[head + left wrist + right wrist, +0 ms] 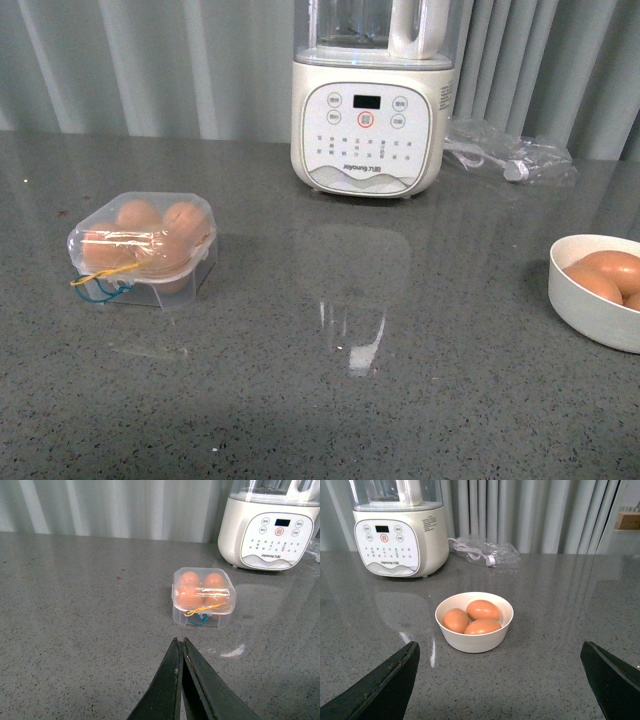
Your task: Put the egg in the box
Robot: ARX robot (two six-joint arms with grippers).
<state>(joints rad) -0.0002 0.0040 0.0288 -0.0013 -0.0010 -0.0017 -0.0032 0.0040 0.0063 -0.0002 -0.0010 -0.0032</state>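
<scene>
Front view shows the small clear plastic egg box (141, 247) lid-down on the grey speckled surface (330, 400), four brown eggs apparently inside, bands around it. Three smooth orange-brown eggs (482, 610) sit in the round white bowl (474, 641), close together. The left gripper (183, 645) has its jaws clenched on nothing; the right gripper (500, 652) hangs released before the bowl. By my judgement the filling looks finished; otherwise, the box needs reopening first.
</scene>
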